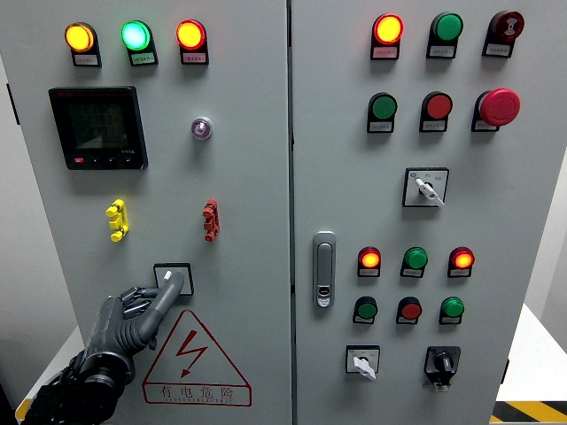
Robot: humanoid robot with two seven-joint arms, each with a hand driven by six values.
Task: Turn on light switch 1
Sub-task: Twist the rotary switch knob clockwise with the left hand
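A grey control cabinet point(248, 177) fills the view. On its left door a small square rotary switch point(174, 278) with a white knob sits above a red lightning warning triangle point(195, 359). My left hand point(133, 319) comes up from the lower left. Its extended thumb point(166, 292) touches the switch's knob and the other fingers are curled, holding nothing. Above, an orange lamp point(79, 37), a green lamp point(135, 35) and a red-orange lamp point(190, 34) are lit. My right hand is out of view.
The left door also carries a black meter point(97, 127), a small round button point(201, 128), and yellow point(117, 220) and red point(210, 220) toggles. The right door holds a handle point(324, 268), several lamps and buttons, a red mushroom stop point(499, 106) and rotary selectors point(426, 187).
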